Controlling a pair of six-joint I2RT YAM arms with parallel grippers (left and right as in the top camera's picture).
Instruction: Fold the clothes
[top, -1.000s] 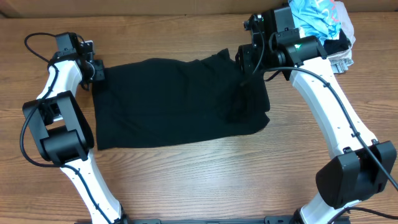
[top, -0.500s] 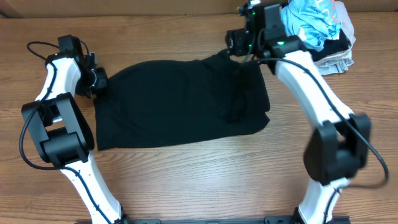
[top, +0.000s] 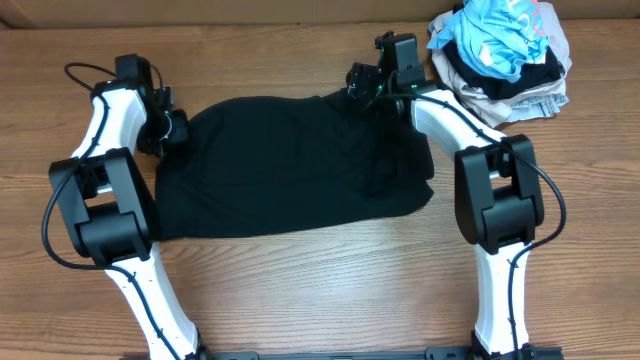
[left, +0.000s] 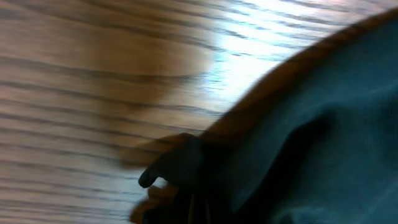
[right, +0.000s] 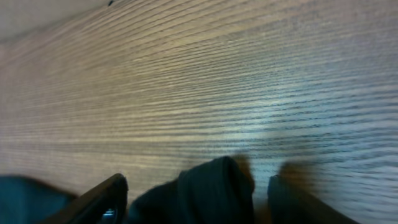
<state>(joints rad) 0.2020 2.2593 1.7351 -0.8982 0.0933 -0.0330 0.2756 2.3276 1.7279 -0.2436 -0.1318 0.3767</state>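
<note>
A black garment (top: 290, 165) lies spread flat on the wooden table. My left gripper (top: 170, 127) is at its upper left corner. In the blurred left wrist view the jaws (left: 186, 199) look shut on the black cloth (left: 323, 124). My right gripper (top: 362, 84) is at the garment's upper right corner. In the right wrist view its fingers (right: 199, 202) are open, with a raised fold of the black cloth (right: 214, 180) between them.
A pile of other clothes (top: 500, 50), light blue, black and beige, lies at the back right corner of the table. Bare wood (top: 300, 290) runs in front of the garment.
My right gripper has moved left and back, from over the garment's right side to its upper right corner. My left gripper has shifted right, and the garment's upper left corner has moved with it.
</note>
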